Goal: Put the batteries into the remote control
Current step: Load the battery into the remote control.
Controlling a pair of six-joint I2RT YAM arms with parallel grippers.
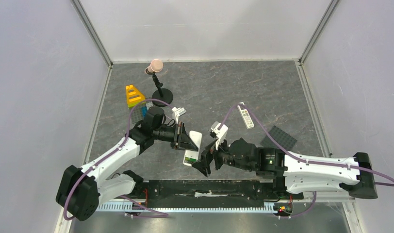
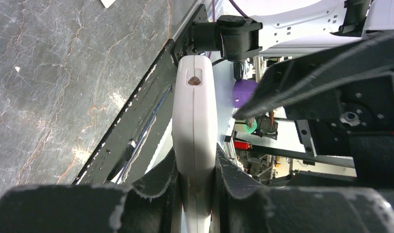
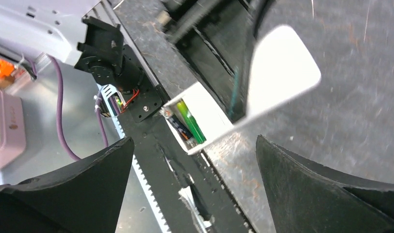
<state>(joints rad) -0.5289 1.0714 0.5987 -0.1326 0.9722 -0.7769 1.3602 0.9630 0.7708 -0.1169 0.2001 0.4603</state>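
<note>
My left gripper (image 1: pixel 185 141) is shut on the short white remote control (image 1: pixel 192 147) and holds it over the near middle of the table. In the left wrist view the remote (image 2: pixel 194 121) shows edge-on, clamped between both fingers of the left gripper (image 2: pixel 195 194). In the right wrist view the remote (image 3: pixel 277 73) shows its white back with the battery bay open. A green battery (image 3: pixel 190 121) and a dark one (image 3: pixel 178 127) lie side by side in the bay. My right gripper (image 1: pixel 205 166) is open and empty just right of the remote's near end; its wrist view (image 3: pixel 195 194) shows wide-apart jaws.
A longer slim white remote (image 1: pixel 245 115) lies right of centre, and a dark grey studded plate (image 1: pixel 278 138) lies to the right of it and nearer the front. A yellow block (image 1: pixel 133 94) and a black stand (image 1: pixel 161 93) with a pink ball (image 1: pixel 156 65) are at the back left. The black base rail (image 1: pixel 209 187) runs along the near edge.
</note>
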